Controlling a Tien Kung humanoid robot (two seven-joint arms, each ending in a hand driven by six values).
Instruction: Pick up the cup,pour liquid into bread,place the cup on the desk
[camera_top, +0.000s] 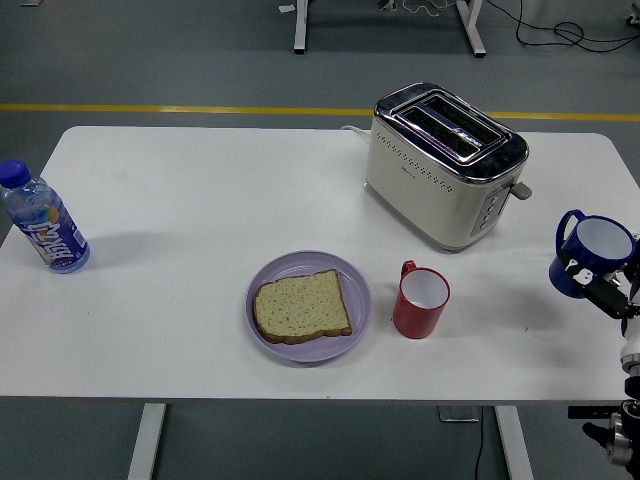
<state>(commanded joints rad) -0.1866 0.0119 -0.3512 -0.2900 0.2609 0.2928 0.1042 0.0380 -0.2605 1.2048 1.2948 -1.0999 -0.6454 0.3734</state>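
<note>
At the worktop's three o'clock edge, the right hand is clamped on a blue cup, held tilted above the surface. The bread lies on a purple plate near six o'clock, with a red mug just beside it at its three o'clock.

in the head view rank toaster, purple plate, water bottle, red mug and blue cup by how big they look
Largest to smallest:
1. toaster
2. purple plate
3. water bottle
4. red mug and blue cup, held in the right hand, look alike.
</note>
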